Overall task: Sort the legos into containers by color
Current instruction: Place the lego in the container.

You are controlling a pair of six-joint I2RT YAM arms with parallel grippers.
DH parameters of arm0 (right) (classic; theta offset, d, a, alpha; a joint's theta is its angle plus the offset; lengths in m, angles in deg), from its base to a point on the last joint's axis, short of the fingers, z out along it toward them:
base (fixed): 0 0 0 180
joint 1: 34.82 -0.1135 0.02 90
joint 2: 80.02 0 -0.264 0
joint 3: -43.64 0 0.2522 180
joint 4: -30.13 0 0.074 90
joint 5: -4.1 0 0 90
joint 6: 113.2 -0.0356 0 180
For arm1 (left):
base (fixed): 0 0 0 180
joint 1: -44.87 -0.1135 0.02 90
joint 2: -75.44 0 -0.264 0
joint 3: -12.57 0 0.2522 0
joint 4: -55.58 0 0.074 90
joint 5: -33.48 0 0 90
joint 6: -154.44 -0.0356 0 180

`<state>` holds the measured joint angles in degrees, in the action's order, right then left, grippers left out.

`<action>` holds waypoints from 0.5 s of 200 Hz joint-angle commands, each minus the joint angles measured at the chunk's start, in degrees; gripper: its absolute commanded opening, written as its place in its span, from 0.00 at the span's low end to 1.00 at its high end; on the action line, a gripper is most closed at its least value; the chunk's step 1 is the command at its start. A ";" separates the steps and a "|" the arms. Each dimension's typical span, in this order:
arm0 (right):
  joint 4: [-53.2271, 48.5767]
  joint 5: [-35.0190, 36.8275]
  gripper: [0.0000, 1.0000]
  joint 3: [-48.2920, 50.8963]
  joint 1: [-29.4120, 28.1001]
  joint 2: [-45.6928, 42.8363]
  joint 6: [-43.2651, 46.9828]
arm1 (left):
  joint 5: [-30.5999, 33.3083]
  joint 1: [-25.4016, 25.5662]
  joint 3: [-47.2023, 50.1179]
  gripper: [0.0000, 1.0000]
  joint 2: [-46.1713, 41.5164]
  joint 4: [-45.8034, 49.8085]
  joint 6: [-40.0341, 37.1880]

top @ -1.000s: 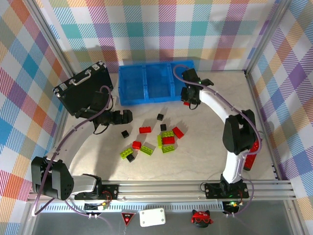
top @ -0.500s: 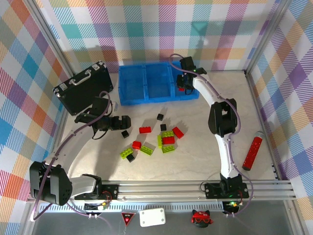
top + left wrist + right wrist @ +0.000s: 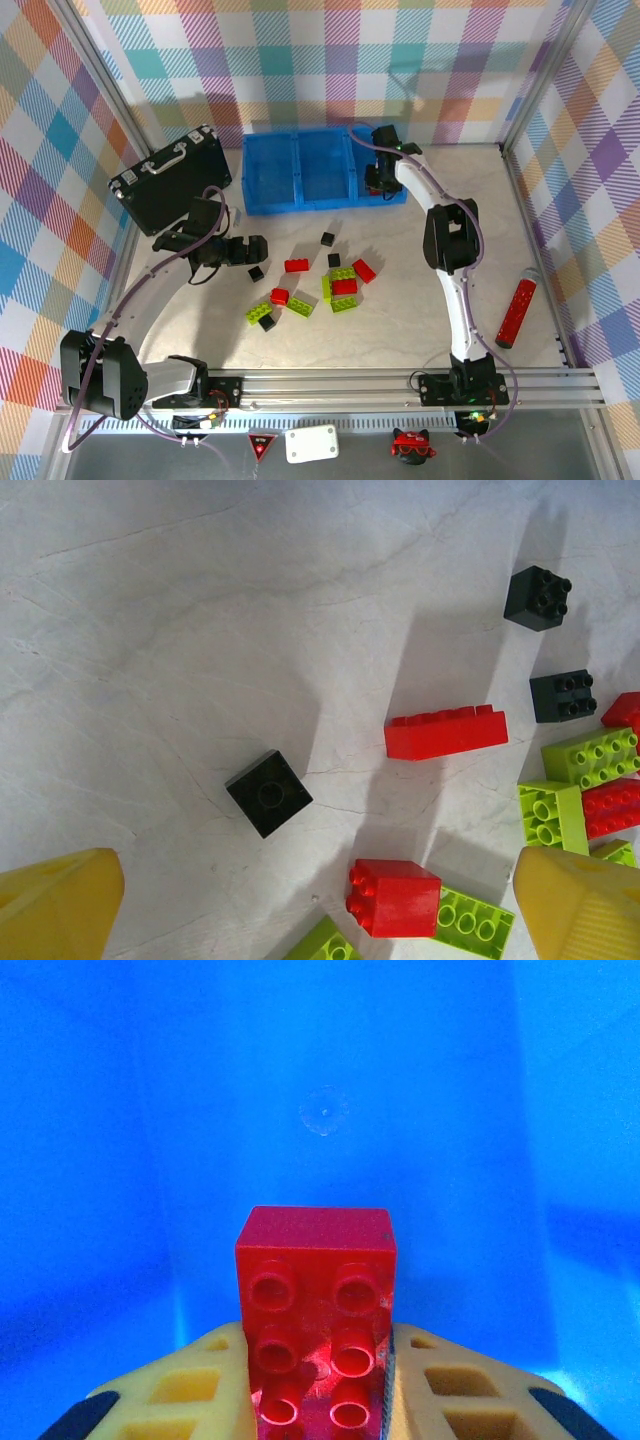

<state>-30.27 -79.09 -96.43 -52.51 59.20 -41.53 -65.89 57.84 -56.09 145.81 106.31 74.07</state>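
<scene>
Over the blue tray [image 3: 298,207], my right tool [image 3: 320,1365] clamps a red brick [image 3: 316,1260] by its smooth sides; likely light, rigid, slippery. My left tool [image 3: 256,246] gapes wide.

The left arm [image 3: 150,288] and right arm [image 3: 458,310] share white link shells, bulky black joint housings and a loose grey-purple cable [image 3: 226,205] trailing along each. Their black bases [image 3: 470,385] carry small green lights. The fingers [image 3: 455,1390] are yellow plastic with moulded recesses.
</scene>
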 commanded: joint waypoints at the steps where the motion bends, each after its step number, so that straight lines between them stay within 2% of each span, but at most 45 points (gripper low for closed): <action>1: -4.43 1.31 0.31 2.99 -0.31 -5.19 1.49 | 0.75 -0.45 0.10 1.00 -2.12 0.07 0.00; 69: -5.45 8.60 0.36 10.18 0.41 -8.98 4.78 | -0.17 -0.40 0.22 1.00 -1.23 0.13 0.29; 100: -4.57 9.32 0.49 11.30 0.79 -9.56 6.25 | -0.43 -0.40 0.49 1.00 -0.64 0.18 0.89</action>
<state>-33.24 -72.23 -86.39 -52.47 51.96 -37.42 -65.95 57.84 -56.09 144.59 106.31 74.09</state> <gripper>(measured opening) 0.452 0.997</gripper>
